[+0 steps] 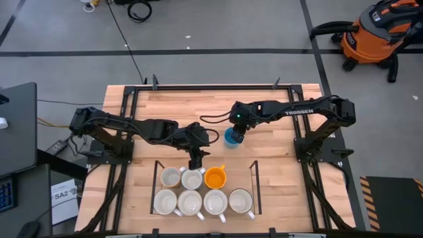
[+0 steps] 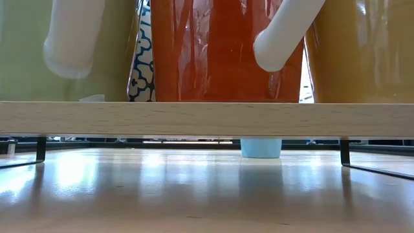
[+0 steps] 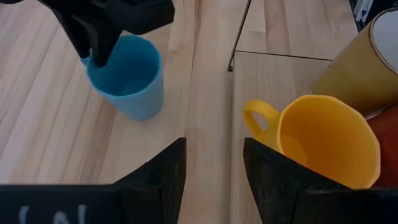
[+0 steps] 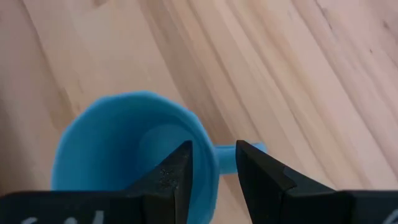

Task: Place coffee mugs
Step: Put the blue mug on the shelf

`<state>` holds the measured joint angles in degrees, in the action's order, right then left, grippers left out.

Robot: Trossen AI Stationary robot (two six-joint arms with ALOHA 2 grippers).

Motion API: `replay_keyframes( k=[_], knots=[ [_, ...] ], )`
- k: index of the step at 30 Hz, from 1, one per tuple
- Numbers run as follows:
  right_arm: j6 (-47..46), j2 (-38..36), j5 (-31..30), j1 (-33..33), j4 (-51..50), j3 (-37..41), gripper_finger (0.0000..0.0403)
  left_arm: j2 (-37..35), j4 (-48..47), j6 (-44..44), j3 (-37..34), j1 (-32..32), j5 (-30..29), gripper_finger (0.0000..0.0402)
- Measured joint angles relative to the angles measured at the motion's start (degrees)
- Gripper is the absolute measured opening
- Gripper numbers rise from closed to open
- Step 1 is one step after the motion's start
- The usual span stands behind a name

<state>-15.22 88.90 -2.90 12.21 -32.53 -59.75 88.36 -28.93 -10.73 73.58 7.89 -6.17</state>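
Note:
The blue mug (image 1: 230, 138) stands upright on the table, just beyond the tray; its base (image 2: 261, 147) shows in the low view. My right gripper (image 1: 237, 131) is over its rim, not yet shut on it. Seven mugs sit upright in the tray (image 1: 255, 173): several white or cream ones (image 1: 190, 203) and the orange-yellow mug (image 1: 216, 177). My left gripper (image 1: 195, 160) hovers open at the tray's far edge, beside the orange-yellow mug's handle (image 3: 258, 118), touching nothing. My right gripper straddles the blue mug's rim wall (image 4: 208, 163), right beside the handle (image 4: 247, 149). One finger (image 4: 174, 177) is inside the cup and the other (image 4: 264, 180) outside. The fingers point down from above. The mug stands upright with its base on the table.
The tray's black wire rails (image 1: 156, 173) stand at both its ends. In the low view its wooden edge (image 2: 207, 118) and a red-brown mug (image 2: 226, 52) block most of the scene. Bare table lies on the tray's far side (image 1: 165, 106).

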Motion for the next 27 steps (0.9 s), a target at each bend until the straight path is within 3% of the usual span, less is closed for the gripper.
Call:
replay_keyframes(
  k=[7,18,27],
  knots=[
    [-0.01,-0.03,-0.14,0.0,2.09,0.94,0.011,0.0,-0.02,-0.01,0.0,0.01,0.0,0.0167],
    [-0.27,-0.04,0.03,0.0,1.05,1.03,0.0024,0.0,-0.02,-0.19,0.0,0.0,0.0,0.0167],
    [-0.25,-0.07,0.01,-0.16,0.8,0.98,0.0024,0.02,0.0,-0.19,0.0,-0.01,0.02,0.0167]
  ],
)
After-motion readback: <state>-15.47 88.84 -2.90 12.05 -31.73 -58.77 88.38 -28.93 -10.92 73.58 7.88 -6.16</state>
